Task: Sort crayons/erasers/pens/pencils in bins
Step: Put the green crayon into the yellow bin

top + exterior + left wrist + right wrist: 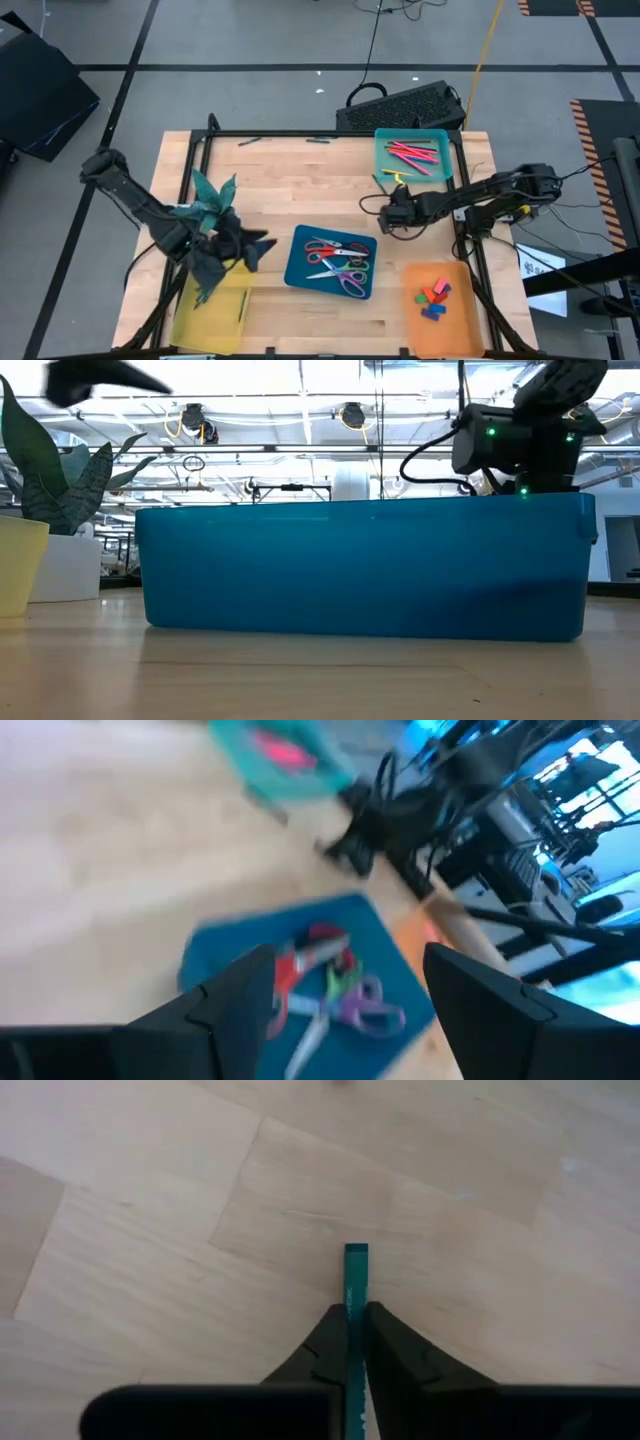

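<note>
We note a wooden counter (300,190) on a grey floor (250,40), with a black keyboard (405,105) behind it. A potted plant (40,480) stands far left in the low view.

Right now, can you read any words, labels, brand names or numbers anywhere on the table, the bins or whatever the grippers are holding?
No text can be read.
The thin teal stick clamped in the right gripper carries faint marks along its side, too small to read.
The opaque dark blue plastic bin, the translucent teal bin, the orange bin and the yellow bin show no labels.
</note>
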Tool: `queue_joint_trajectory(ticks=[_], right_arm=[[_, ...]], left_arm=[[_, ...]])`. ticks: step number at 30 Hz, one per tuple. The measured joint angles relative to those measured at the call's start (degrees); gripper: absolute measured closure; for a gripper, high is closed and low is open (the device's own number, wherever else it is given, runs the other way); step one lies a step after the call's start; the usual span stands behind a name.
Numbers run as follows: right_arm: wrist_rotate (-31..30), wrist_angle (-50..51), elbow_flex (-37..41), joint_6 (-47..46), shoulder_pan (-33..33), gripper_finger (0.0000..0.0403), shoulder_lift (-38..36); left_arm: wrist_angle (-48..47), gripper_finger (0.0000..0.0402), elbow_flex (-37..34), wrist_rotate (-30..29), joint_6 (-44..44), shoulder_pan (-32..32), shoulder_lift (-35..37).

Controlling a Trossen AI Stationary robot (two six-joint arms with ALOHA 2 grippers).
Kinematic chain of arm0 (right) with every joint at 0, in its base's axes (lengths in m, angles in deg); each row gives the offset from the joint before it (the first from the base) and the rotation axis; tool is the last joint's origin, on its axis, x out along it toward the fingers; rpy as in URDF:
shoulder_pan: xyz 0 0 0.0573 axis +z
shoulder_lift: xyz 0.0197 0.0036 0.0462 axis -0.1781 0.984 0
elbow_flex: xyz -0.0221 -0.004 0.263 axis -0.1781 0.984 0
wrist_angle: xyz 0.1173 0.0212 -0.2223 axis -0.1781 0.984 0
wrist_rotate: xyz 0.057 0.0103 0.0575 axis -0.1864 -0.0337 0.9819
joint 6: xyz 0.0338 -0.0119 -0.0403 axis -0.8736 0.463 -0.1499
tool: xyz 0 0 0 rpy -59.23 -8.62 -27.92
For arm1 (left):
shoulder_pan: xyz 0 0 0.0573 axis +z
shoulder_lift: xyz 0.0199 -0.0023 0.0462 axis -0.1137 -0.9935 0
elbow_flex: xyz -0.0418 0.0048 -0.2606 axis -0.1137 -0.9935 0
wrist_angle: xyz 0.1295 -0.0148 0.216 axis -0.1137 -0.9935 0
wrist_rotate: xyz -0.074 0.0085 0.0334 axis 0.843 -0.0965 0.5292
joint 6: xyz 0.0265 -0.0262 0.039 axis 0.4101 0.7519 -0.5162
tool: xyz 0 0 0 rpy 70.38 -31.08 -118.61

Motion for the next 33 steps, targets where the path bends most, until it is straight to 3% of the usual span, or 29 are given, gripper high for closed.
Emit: queue_joint_trajectory(ticks=[3,6,11,18,24,28,33], right_arm=[[-0.01,-0.86,0.18,1.30,0.02,0.0390,-3.09],[1.06,-0.99,0.22,1.82,0.12,0.0388,-7.26],[-2.00,-7.53,-0.89,10.75,0.42,0.0388,-15.37],[-2.31,-41.97,-1.33,33.10,3.40,0.0388,-22.74],[-1.42,-68.37,-1.44,45.09,6.55,0.0387,-21.72],[1.37,-75.53,-1.82,45.27,8.34,0.0387,-19.97],[1.44,-76.29,-7.38,47.45,10.65,0.0387,-16.44]], left_arm=[[8.27,0.0144,0.00,-0.12,-13.90,3.57,-0.04],[16.31,0.0144,0.00,3.94,-26.57,6.52,-0.02],[25.07,0.0144,0.00,10.15,-39.45,10.70,-0.04],[29.26,0.0144,0.02,13.73,-43.41,14.76,-0.04],[35.43,0.0144,0.02,22.83,-49.45,17.21,-0.04],[40.33,0.0144,0.03,23.12,-55.92,18.65,-0.91],[48.68,0.0144,0.24,29.95,-56.92,21.54,-2.63]])
